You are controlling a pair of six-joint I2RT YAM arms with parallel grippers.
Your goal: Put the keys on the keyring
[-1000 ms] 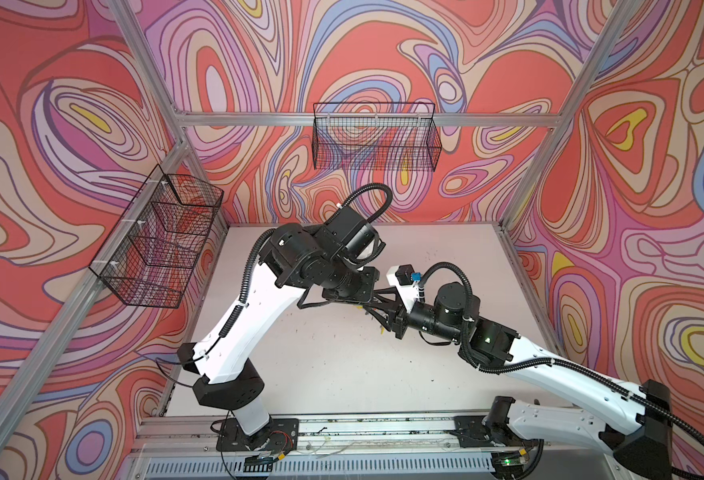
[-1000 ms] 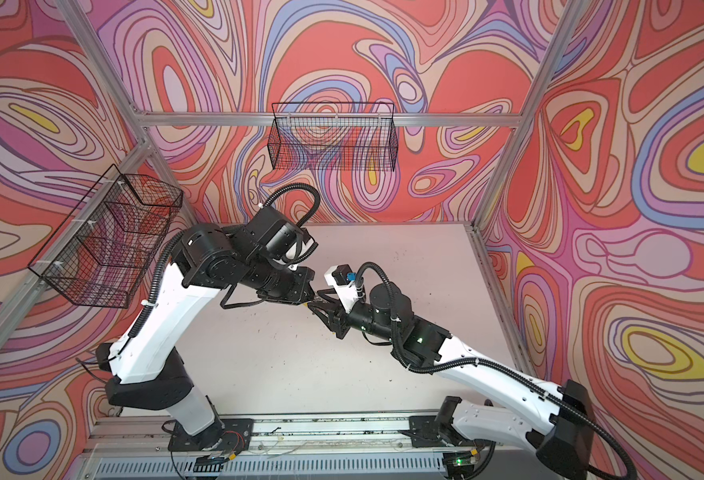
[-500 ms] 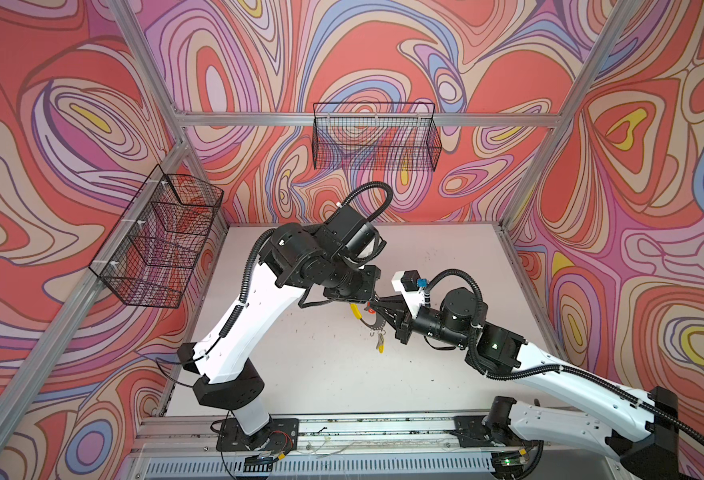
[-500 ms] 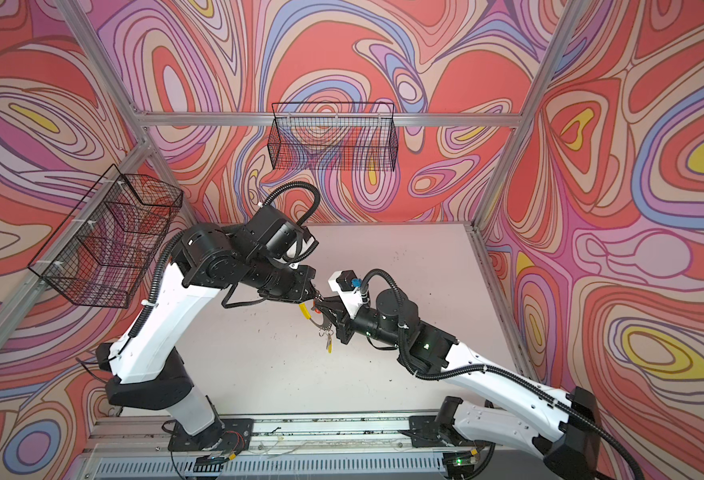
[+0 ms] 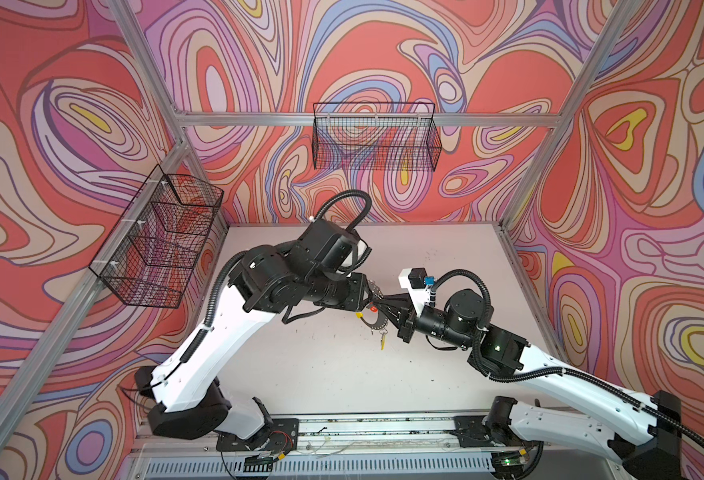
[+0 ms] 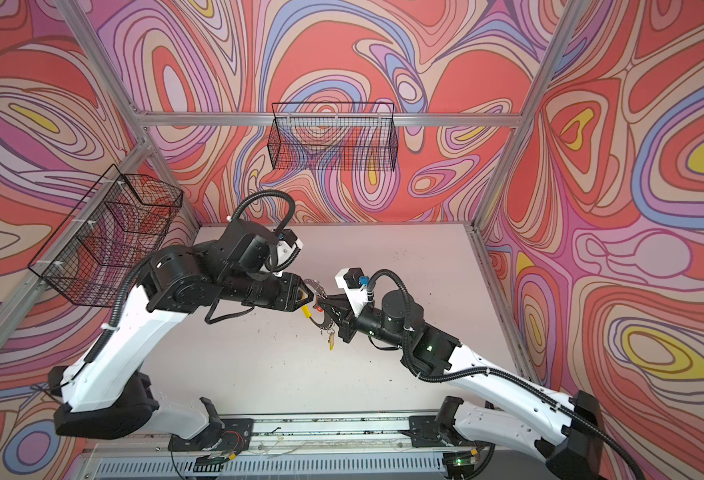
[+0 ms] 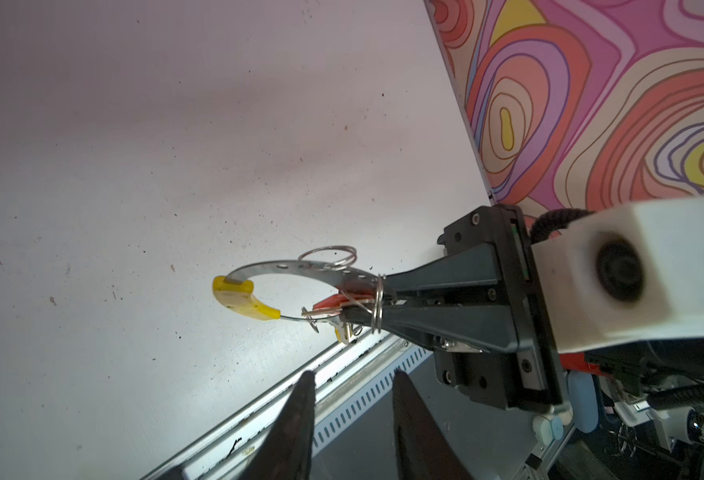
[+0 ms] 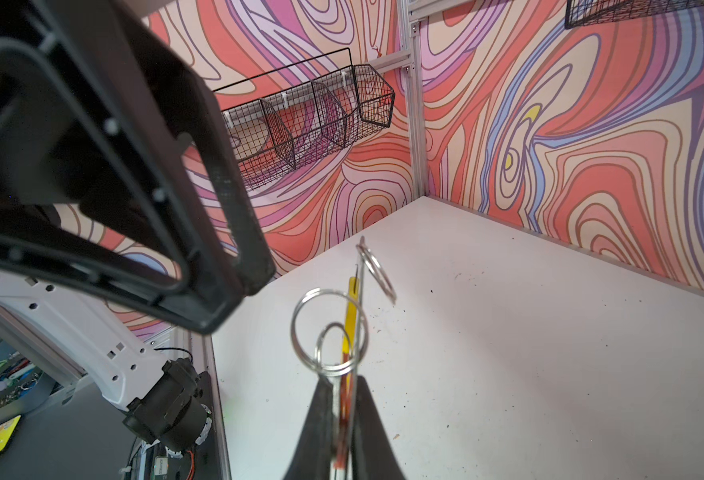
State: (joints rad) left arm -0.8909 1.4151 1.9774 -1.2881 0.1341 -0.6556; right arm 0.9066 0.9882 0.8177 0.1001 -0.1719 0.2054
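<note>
The keyring (image 7: 287, 266), a flat grey ring with a yellow arc (image 7: 244, 297) and wire split rings, hangs above the table. My right gripper (image 8: 344, 382) is shut on its rim. A red tag (image 7: 335, 300) lies against the right fingers. The key with the yellow tag (image 5: 382, 341) dangles from the ring's lower rim. My left gripper (image 7: 350, 376) is open and holds nothing, its tips close beside the ring in both top views (image 6: 309, 296). In the right wrist view the ring shows edge-on, with the left gripper's dark body (image 8: 217, 249) close by.
Both arms meet over the middle of the white table (image 5: 321, 365). A wire basket (image 5: 377, 143) hangs on the back wall and a divided one (image 5: 159, 241) on the left wall. A metal rail (image 5: 383, 424) runs along the front edge.
My right gripper has closed on the keyring and my left gripper has opened and let go. The yellow-tagged key now hangs free below the ring. The right arm drew back slightly.
</note>
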